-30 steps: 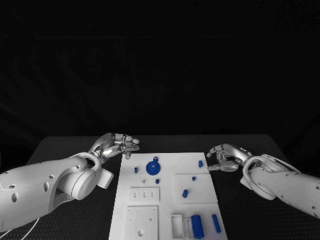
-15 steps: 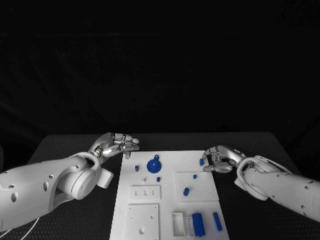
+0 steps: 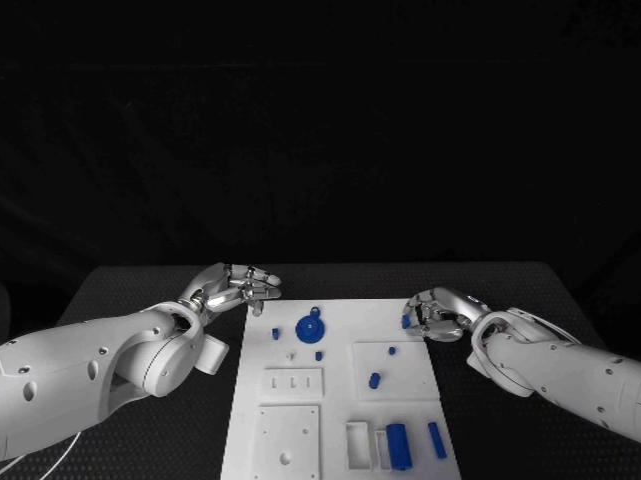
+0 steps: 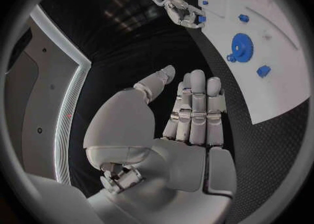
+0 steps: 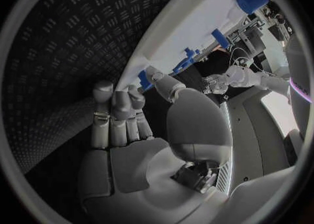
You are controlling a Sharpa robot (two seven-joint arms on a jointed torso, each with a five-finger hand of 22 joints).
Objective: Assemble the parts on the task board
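Fingers (image 3: 433, 318) partly hide blue part (image 3: 405, 322).

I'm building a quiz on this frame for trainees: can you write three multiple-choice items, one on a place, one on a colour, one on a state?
1. Where is the right robot hand?
A. at the task board's far right corner
B. over the near left corner
C. off the table

2. What colour is the gear on the task board?
A. red
B. blue
C. green

3. What is the left robot hand holding?
A. the gear
B. a peg
C. nothing

Answers: 1 A, its fingers meet a small blue peg at that corner; 2 B, it is blue in the head and left wrist views; 3 C, its palm is bare.
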